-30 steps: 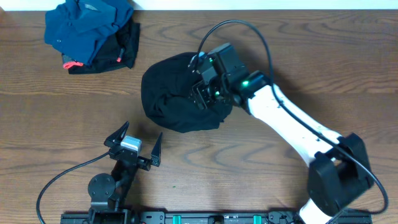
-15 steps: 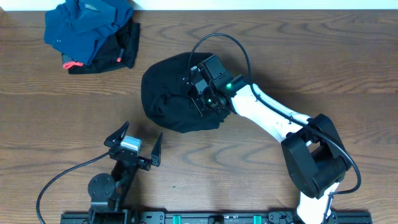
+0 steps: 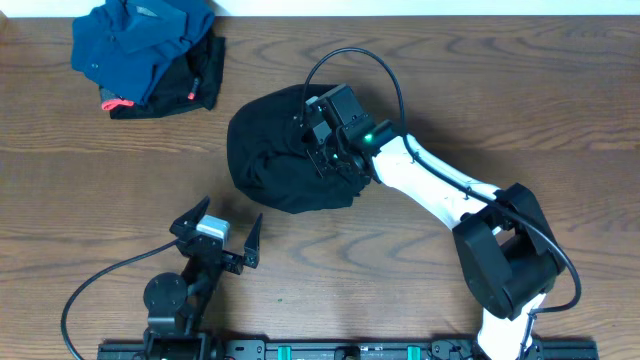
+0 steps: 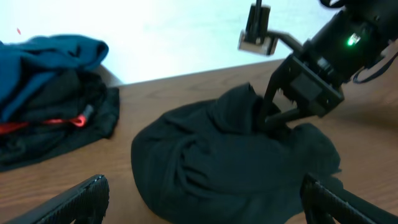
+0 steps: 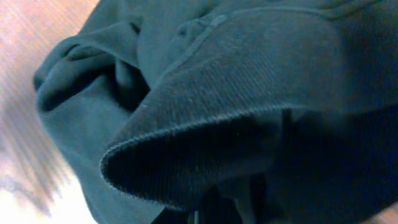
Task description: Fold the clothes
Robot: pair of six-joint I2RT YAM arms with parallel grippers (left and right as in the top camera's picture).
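Observation:
The clothes are one black garment lying in a crumpled mound at the middle of the wooden table. My right gripper sits on the mound's right side, shut on a fold of the black fabric. In the left wrist view that fold rises to the right gripper. The right wrist view is filled by a ribbed edge of the clothes draped over the jaws. My left gripper stands open near the table's front, short of the clothes, with nothing between its fingers.
A dark blue garment is heaped at the back left, on top of a small black piece with red-pink tags. Bare wood surrounds the mound. Black cables loop from both arms near the front edge.
My right gripper has shifted slightly left onto the mound and closed on a fold of the fabric. The left arm has hardly moved.

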